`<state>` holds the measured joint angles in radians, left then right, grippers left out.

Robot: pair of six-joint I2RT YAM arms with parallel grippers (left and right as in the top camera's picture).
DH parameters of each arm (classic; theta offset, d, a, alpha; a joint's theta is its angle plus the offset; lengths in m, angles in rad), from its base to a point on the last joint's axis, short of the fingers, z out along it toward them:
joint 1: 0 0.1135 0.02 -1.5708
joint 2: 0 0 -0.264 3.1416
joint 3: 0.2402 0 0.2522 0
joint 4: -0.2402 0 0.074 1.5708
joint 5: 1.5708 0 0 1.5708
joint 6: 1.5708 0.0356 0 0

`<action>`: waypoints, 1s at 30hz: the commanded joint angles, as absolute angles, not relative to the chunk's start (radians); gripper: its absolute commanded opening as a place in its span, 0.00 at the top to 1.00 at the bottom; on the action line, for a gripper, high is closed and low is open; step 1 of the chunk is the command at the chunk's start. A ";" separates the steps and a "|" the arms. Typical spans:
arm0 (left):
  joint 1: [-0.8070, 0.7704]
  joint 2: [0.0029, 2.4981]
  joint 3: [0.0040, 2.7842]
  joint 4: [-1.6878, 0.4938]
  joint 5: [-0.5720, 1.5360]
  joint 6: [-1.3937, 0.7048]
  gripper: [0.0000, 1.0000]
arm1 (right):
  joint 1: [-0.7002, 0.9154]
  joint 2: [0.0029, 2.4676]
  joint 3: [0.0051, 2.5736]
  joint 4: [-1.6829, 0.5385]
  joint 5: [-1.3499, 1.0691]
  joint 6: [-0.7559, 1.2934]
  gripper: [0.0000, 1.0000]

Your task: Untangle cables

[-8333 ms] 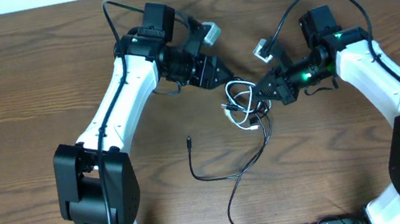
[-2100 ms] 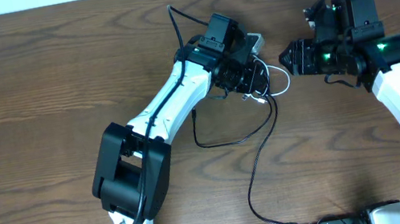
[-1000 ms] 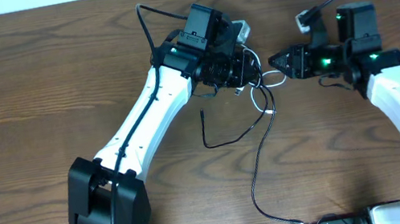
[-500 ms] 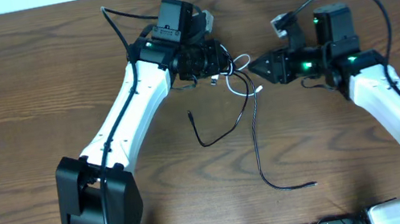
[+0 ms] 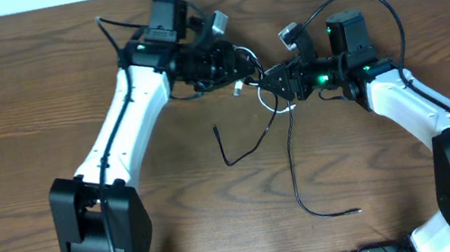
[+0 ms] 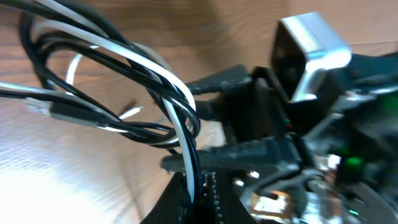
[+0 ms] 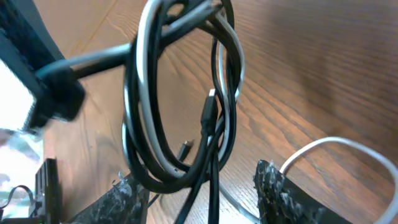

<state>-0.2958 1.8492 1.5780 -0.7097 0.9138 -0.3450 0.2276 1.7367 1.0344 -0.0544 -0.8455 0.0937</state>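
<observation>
Both cables (image 7: 214,115) off table (image 5: 16,133) edges; left gripper (image 6: 193,186) pinches them, right gripper (image 7: 202,196) seemingly spread.

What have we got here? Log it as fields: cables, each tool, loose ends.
cables: white cable and black cable looped together, held up between the arms
left tool: shut on both cables
right tool: open, the loops hanging between its fingers
loose ends: both black cable ends lie on the table
</observation>
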 commanded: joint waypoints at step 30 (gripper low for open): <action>-0.297 1.810 1.565 -0.695 0.675 -0.332 0.93 | 0.263 1.720 1.032 0.010 -1.002 0.232 0.99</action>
